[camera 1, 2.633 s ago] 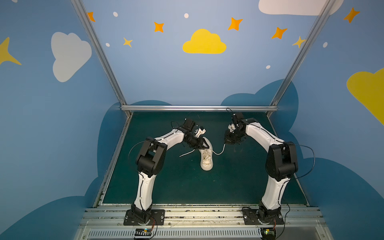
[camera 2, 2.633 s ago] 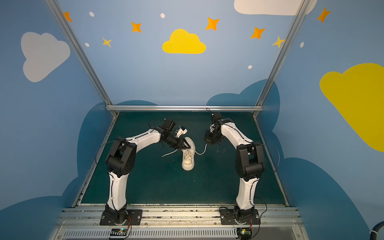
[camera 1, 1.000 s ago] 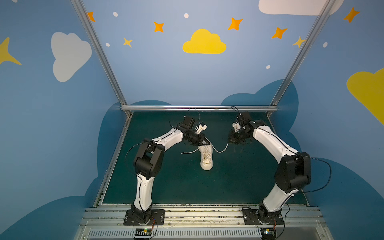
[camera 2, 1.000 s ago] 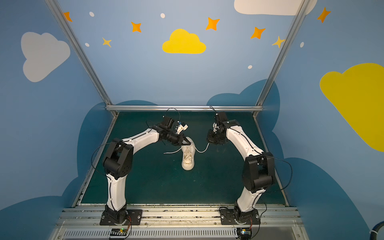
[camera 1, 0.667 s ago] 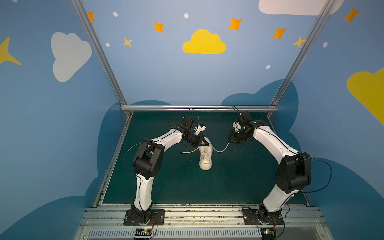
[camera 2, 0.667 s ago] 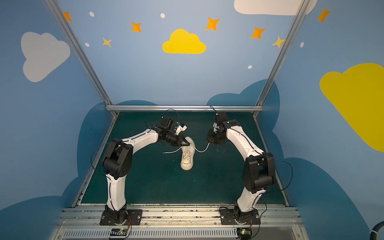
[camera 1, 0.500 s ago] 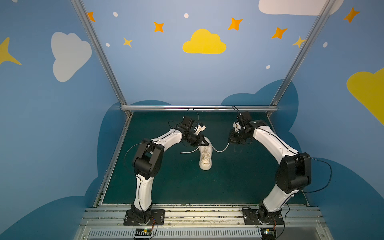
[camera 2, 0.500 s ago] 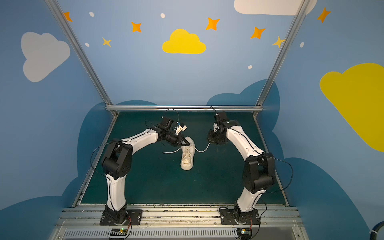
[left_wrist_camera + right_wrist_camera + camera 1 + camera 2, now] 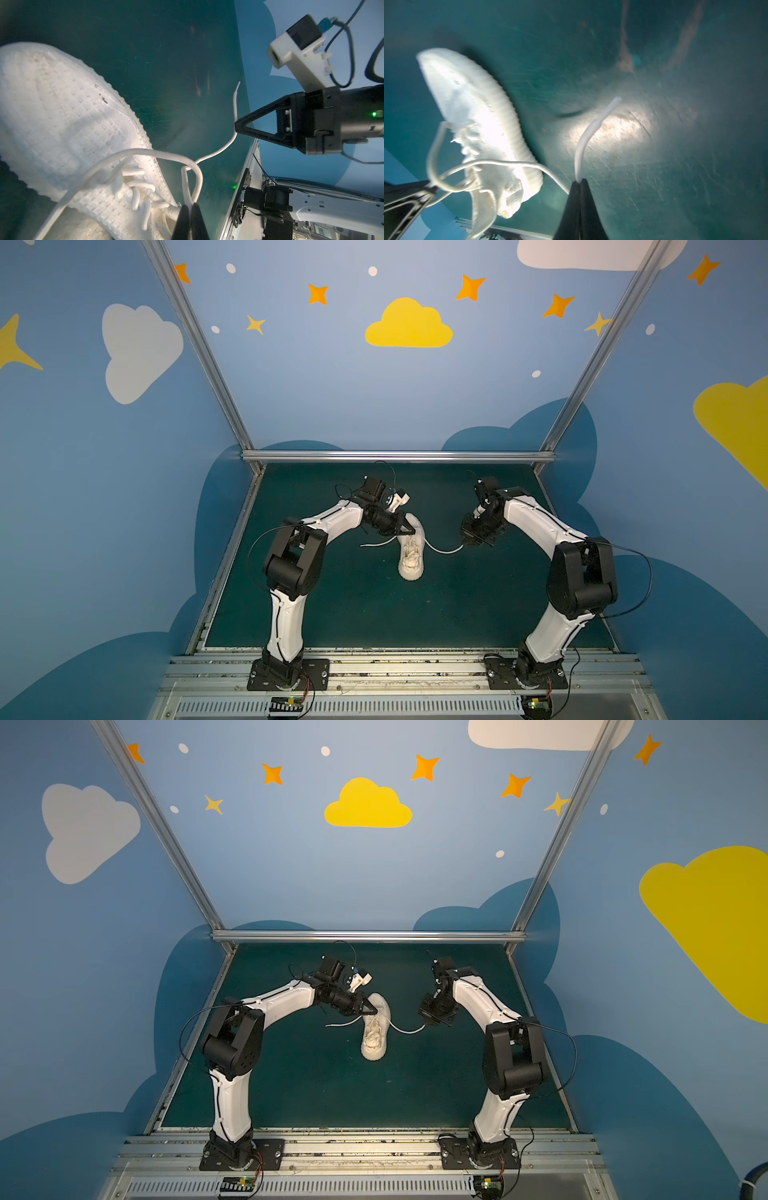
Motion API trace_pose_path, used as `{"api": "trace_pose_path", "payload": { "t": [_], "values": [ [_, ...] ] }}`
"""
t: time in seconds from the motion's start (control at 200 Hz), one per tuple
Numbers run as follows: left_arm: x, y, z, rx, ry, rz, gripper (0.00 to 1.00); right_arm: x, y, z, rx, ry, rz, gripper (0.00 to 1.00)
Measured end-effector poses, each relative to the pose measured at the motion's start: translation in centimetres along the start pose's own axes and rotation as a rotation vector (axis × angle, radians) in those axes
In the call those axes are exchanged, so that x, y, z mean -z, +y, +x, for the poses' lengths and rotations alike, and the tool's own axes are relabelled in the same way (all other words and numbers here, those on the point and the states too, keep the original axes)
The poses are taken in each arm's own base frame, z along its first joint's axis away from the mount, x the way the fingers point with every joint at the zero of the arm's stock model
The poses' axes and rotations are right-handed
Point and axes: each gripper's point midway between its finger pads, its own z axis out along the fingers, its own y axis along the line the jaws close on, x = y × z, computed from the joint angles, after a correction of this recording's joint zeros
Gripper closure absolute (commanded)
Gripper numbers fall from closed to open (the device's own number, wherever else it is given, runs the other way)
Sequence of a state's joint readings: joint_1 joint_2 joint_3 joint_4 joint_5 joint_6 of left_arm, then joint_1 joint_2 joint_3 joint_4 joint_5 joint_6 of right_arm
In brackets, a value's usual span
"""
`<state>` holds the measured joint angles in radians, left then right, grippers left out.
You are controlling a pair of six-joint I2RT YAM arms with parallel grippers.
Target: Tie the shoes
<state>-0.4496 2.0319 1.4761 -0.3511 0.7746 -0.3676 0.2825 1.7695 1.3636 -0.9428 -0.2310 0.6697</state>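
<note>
Blue walls (image 9: 374,398) painted with clouds and orange stars are enclosing a dark green mat (image 9: 332,605). The sneaker (image 9: 411,552) is lying near the middle of it, sole down, toe pointing to the far side in both top views. The left gripper (image 9: 410,531) is hovering over the far, toe end of the sneaker with its jaws pressed together on a loop of lace (image 9: 155,154). The left wrist view is showing the doubled cord entering its fingertips (image 9: 182,220). To the right of the sneaker, the right gripper (image 9: 428,1022) is pinching the other lace (image 9: 407,1031) a little back from its tip, jaws closed, so the cord is sagging in a shallow curve between sneaker and claw. A loose tail (image 9: 374,544) is trailing on the mat to the left.

The sneaker is probably going to handle as light and soft. Its knit upper is likely giving under pressure, and the ribbed sole is offering the only firm part. The cords are looking limp and round, so they may be sliding through a weak pinch. Holding them just back from the tips, or at a doubled loop, is looking like the safest purchase. Pulling hard is risking dragging the whole sneaker across the mat.

No brand mark, label or legible writing is showing on the sneaker, the arms or the walls.
</note>
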Motion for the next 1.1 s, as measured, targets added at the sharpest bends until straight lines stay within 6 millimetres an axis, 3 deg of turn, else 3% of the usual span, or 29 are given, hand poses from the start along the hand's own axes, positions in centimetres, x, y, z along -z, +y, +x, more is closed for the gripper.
{"api": "trace_pose_path", "payload": {
  "t": [0.225,0.811,1.101],
  "values": [
    [0.1,-0.2,-0.1,-0.005,-0.003,0.001,0.93,0.1,-0.3,0.1,-0.044,0.012,0.001,1.0],
    [0.7,-1.0,-1.2,-0.023,-0.021,-0.005,0.94,2.1,2.7,-1.5,0.108,-0.093,-0.102,1.0],
    [1.3,-0.6,-1.5,-0.01,-0.029,-0.011,0.92,2.2,2.4,-1.5,0.104,-0.094,-0.089,1.0]
  ]
}}
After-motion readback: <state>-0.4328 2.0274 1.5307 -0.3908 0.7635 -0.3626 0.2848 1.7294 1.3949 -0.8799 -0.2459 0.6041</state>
